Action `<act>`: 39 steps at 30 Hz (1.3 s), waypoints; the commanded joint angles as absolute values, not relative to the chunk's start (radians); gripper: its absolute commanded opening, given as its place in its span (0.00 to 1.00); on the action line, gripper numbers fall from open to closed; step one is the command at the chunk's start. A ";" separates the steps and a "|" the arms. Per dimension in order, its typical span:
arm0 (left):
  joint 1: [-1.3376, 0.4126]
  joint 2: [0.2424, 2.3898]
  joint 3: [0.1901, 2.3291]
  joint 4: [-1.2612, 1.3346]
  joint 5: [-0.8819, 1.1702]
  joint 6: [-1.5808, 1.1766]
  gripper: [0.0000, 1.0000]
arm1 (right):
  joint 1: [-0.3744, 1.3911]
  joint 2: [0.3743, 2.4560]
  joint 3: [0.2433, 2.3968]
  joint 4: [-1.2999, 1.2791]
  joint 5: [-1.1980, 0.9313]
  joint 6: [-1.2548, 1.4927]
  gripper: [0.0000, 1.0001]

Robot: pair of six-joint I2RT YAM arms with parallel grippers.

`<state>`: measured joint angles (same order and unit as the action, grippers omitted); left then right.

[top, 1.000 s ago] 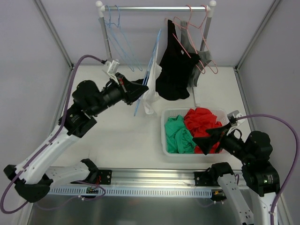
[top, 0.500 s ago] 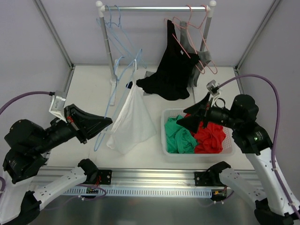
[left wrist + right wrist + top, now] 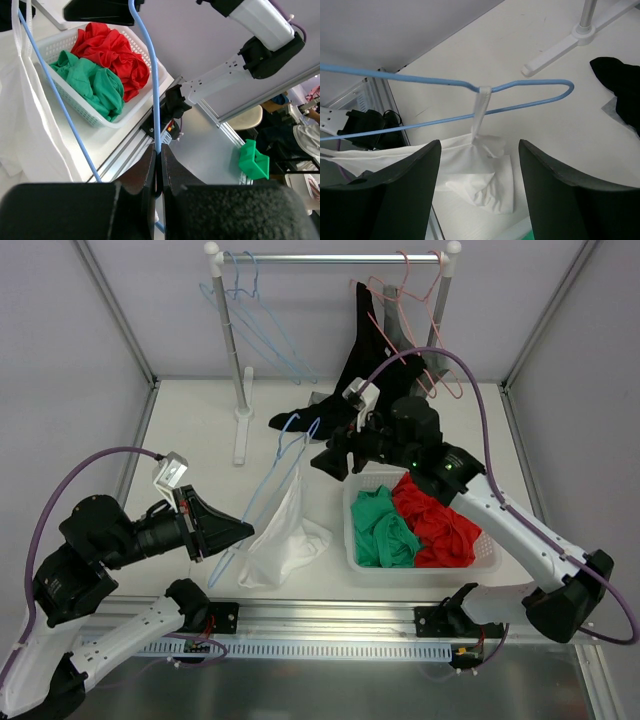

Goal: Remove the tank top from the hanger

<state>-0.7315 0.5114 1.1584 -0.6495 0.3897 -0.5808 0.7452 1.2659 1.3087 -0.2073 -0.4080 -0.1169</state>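
The white tank top (image 3: 285, 535) hangs by a strap from a blue hanger (image 3: 290, 455), its lower part bunched on the table. My left gripper (image 3: 236, 531) is shut on the hanger's wire (image 3: 156, 90) near its lower end and holds it tilted. The tank top shows at the left of the left wrist view (image 3: 25, 115). My right gripper (image 3: 326, 456) is open just right of the hanger's upper end. In the right wrist view my right gripper (image 3: 479, 150) hovers above the strap (image 3: 481, 107) looped over the hanger (image 3: 530, 92) and the bunched cloth (image 3: 485, 175).
A white basket (image 3: 349, 530) with red (image 3: 435, 515) and green (image 3: 385, 525) clothes stands to the right. The clothes rack (image 3: 340, 257) at the back carries blue hangers (image 3: 255, 320), pink hangers and a black garment (image 3: 375, 360). Black cloth (image 3: 298, 420) lies on the table.
My left gripper has brought the hanger and tank top lower, so the cloth now bunches on the table. My right arm has swung left from over the basket to the hanger's upper end.
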 commanded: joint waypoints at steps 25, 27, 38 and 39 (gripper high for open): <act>-0.729 0.445 1.097 -0.525 0.403 -0.681 0.00 | 0.767 1.361 1.327 0.049 -0.379 -0.101 0.46; -0.729 0.448 1.098 -0.515 0.407 -0.686 0.00 | 0.765 1.370 1.327 0.061 -0.390 -0.089 0.42; -0.729 0.440 1.094 -0.505 0.416 -0.690 0.00 | 0.762 1.348 1.318 0.078 -0.353 -0.094 0.00; -0.729 0.442 1.094 -0.506 0.414 -0.687 0.00 | 0.759 1.342 1.316 0.069 -0.339 -0.100 0.00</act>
<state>-0.7315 0.4431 1.0969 -0.5659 0.3920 -0.6739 0.7616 1.3754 1.3216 0.0185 -0.3771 -0.0830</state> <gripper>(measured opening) 0.026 0.013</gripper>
